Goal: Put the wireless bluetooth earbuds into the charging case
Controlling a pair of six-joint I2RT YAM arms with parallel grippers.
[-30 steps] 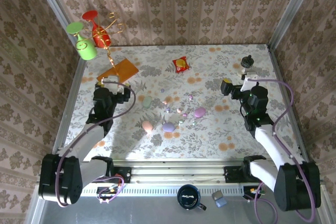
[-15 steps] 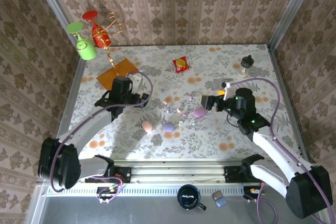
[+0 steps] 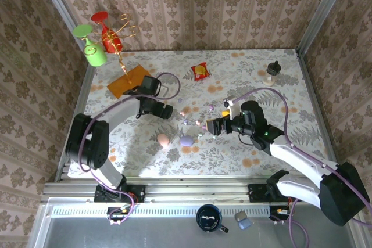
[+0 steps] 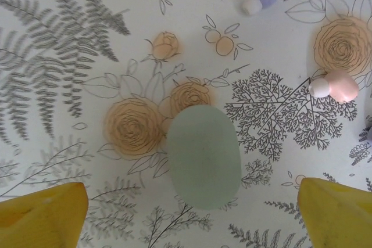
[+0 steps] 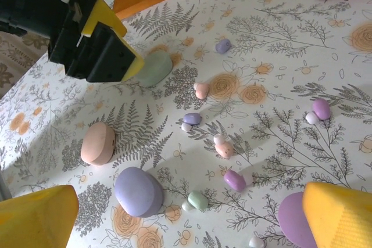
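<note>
Since a second ago, the left end effector point(image 3: 164, 111) and the right end effector point(image 3: 210, 127) are being brought in to the middle of the tabletop point(image 3: 256, 65). The left one is wide open and starting to close over the green case point(image 4: 203, 156), whose long side is pointing straight out between its fingers point(image 4: 40, 216). The earbuds point(image 5: 201, 90) are lying scattered just right of it, nearer the right one, which is being held open.

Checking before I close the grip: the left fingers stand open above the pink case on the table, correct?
Not the pink one. The left wrist view shows the left fingers open above the pale green case, which lies on the table between them. The rest is right.
</note>
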